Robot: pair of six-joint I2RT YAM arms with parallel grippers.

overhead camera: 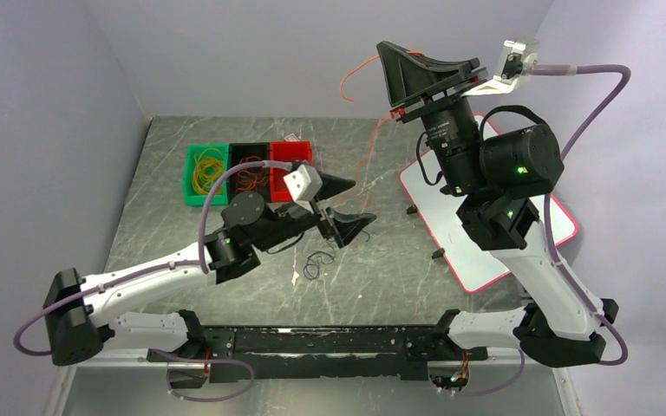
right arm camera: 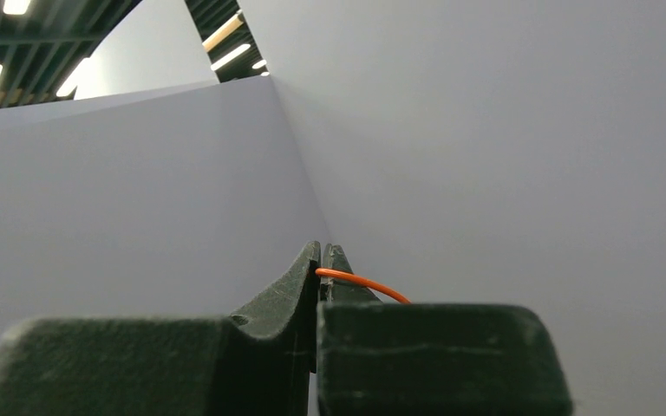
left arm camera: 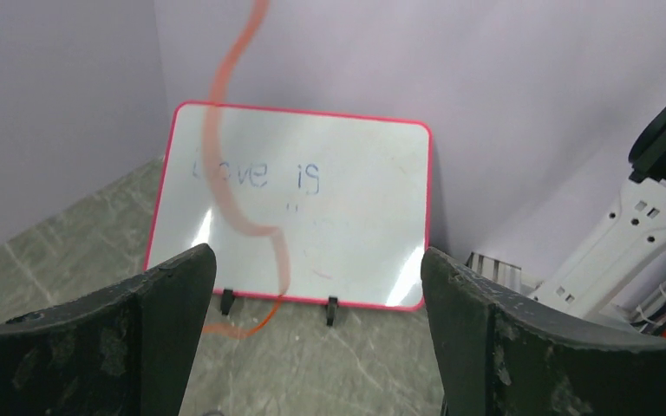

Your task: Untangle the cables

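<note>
Two bins (overhead camera: pixel 204 200) with cables (overhead camera: pixel 207 172) inside

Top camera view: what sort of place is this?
Probably a robot lab test booth: two arms bolted to a table, plain walls boxing it in, and small bins of coloured wires.

Lilac walls (overhead camera: pixel 269 52) surround a grey marbled table (overhead camera: pixel 399 260).

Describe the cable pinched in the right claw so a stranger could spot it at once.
Find the raised right arm above the pink-edged whiteboard. Its shut claw pinches a thin orange cable that trails down toward the table. Unlike the cables in the bins and the black loop lying flat, it hangs in mid-air.
</note>
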